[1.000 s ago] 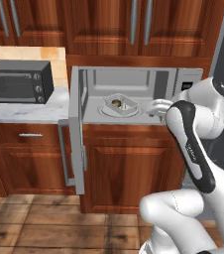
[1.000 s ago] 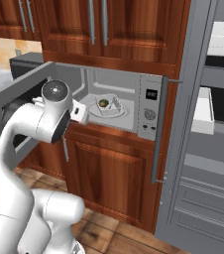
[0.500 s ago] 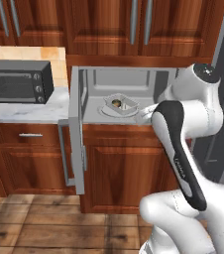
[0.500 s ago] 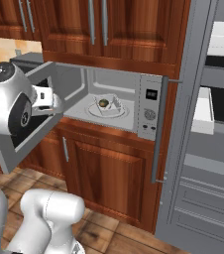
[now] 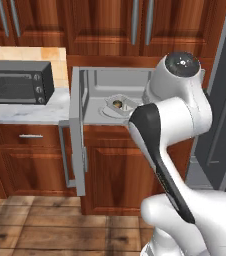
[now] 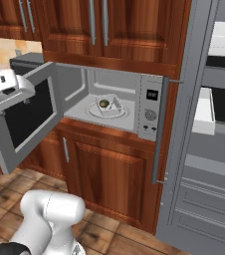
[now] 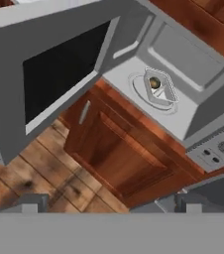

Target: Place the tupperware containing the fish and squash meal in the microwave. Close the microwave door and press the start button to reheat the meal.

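We see the boxy silver microwave [image 6: 109, 102] with its dark-windowed microwave door [image 6: 27, 114] swung open, the translucent flared tupperware [image 6: 108, 105] resting inside on the round plate [image 6: 97, 112], and our pincer [image 7: 109, 204] spread wide, holding nothing.

2 base views flanking open microwave [image 6: 114, 107], hand view tilted, nearer

You've got a dark countertop oven [image 5: 19, 81] on a pale marble tabletop [image 5: 30, 112]; reddish wood cabinets [image 5: 110, 25] above and below it, wood plank floor [image 5: 35, 225] beneath, grey shelving unit [image 6: 204, 149] far right of it.
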Controlling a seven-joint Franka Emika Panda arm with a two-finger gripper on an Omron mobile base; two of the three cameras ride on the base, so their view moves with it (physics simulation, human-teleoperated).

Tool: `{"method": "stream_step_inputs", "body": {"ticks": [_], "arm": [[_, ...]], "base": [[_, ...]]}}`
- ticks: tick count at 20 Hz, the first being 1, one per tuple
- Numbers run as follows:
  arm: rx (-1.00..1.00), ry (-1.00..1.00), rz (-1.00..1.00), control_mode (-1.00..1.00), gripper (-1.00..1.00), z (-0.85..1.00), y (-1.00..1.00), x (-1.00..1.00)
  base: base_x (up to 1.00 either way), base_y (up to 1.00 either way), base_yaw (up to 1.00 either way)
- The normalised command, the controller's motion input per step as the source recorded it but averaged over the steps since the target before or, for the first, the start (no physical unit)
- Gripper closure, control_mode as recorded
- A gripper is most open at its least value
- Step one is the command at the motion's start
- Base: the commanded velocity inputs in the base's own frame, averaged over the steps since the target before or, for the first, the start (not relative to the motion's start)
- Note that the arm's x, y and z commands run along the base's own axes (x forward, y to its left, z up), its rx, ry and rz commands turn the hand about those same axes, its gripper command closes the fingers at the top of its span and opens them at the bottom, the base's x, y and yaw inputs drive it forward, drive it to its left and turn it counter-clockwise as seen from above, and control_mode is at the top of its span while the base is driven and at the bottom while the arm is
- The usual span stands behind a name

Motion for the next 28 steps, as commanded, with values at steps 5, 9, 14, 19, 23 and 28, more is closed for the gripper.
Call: {"method": "stream_step_inputs", "body": {"ticks": [5, 9, 14, 19, 23, 28], "arm": [[-0.16, -0.01, 0.08, -1.00, -1.00, 0.31, 0.56, -0.12], [-0.13, -0.01, 0.08, -1.00, -1.00, 0.00, 0.60, -0.08], [-0.11, -0.10, 0.10, -1.00, -1.00, -0.19, 0.60, -0.13], [-0.09, -0.13, 0.09, -1.00, -1.00, -0.33, 0.68, 0.00], [-0.11, -0.15, 0.07, -1.00, -1.00, -0.47, 0.78, 0.04], [-0.10, -0.11, 0.03, -1.00, -1.00, -0.43, 0.74, 0.26]], "base": [[0.00, 0.00, 0.00], [0.00, 0.00, 0.00], [0.00, 0.00, 0.00], [0.00, 0.00, 0.00], [0.00, 0.00, 0.00], [0.00, 0.00, 0.00]]}}
